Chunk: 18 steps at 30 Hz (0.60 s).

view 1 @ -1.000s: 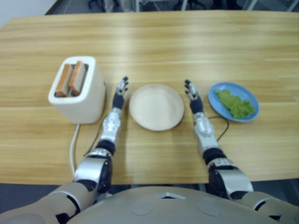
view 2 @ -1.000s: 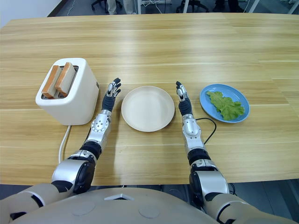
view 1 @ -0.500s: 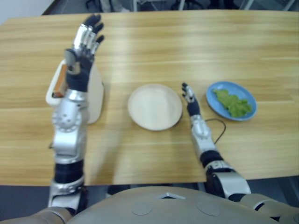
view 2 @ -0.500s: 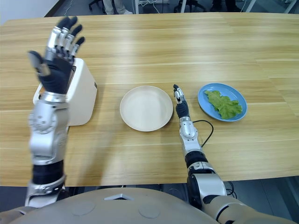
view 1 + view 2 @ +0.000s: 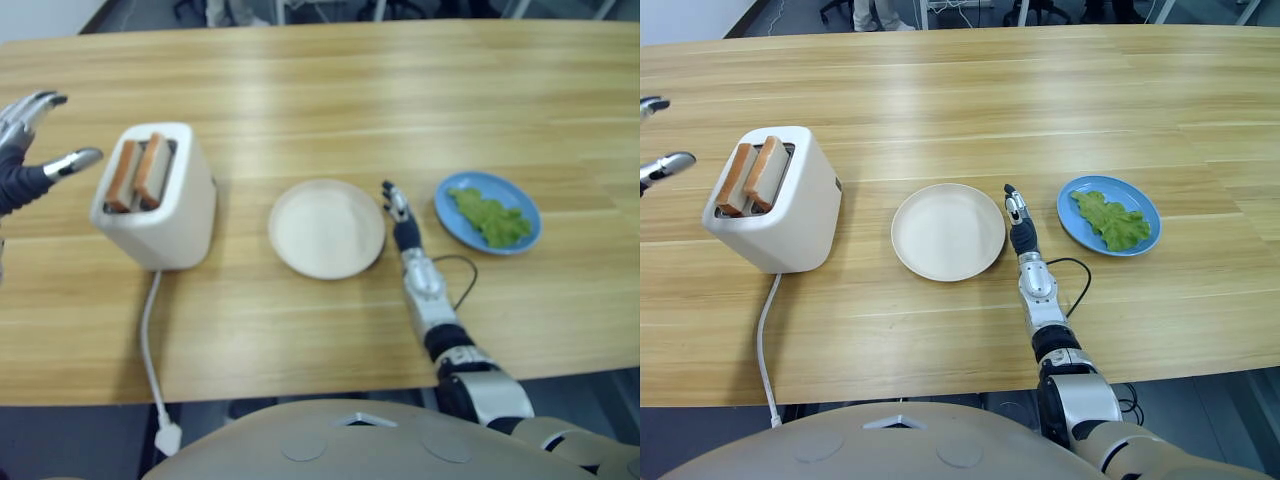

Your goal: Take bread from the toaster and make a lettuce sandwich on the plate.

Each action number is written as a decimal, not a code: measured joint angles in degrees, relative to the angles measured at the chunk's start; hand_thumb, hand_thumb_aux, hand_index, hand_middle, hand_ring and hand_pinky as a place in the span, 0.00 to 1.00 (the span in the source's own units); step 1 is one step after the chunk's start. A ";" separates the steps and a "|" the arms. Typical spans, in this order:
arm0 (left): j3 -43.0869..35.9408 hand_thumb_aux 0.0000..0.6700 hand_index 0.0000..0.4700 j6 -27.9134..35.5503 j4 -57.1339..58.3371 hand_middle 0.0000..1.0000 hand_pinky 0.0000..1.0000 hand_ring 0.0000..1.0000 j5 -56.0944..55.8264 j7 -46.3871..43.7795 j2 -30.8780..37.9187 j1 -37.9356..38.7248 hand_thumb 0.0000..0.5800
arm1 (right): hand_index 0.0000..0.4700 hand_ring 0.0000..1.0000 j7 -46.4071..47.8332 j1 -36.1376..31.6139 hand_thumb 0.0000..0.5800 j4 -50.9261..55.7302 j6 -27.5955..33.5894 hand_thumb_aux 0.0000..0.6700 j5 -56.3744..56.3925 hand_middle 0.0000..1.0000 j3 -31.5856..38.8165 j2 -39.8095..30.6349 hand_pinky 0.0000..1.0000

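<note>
A white toaster [image 5: 155, 212] stands at the table's left with two slices of bread [image 5: 139, 171] upright in its slots. My left hand [image 5: 28, 150] hangs in the air left of the toaster, fingers spread, holding nothing. An empty cream plate [image 5: 326, 228] lies in the middle. My right hand [image 5: 402, 216] hovers above the table just right of that plate, fingers straight. A blue plate [image 5: 520, 197] further right carries a lettuce leaf [image 5: 485, 215].
The toaster's white cord [image 5: 150, 350] runs down over the table's front edge to a plug [image 5: 166, 437]. A thin black cable [image 5: 462, 279] loops beside my right forearm. Bare wood stretches behind the plates.
My left hand rose from beside the cream plate, passed over the toaster and now sits out to the toaster's left. The right hand stayed above the table.
</note>
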 measured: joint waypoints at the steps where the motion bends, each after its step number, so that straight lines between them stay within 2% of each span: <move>1: -1.28 0.00 0.00 -0.21 1.34 0.00 0.00 0.00 1.66 0.38 0.01 -0.02 0.00 | 0.00 0.00 0.00 0.02 0.00 -0.29 0.03 0.00 0.00 0.00 0.05 0.11 0.00; 9: -8.94 0.00 0.00 -1.90 12.32 0.00 0.00 0.00 11.10 5.42 0.70 -1.93 0.00 | 0.00 0.00 0.17 0.33 0.00 -1.08 0.68 0.00 0.00 0.00 0.09 -0.21 0.00; 18: -14.14 0.00 0.00 -1.52 13.57 0.00 0.00 0.00 13.10 6.03 -0.33 -4.00 0.00 | 0.00 0.00 0.20 0.58 0.00 -1.13 1.23 0.00 0.00 0.00 0.23 -0.41 0.00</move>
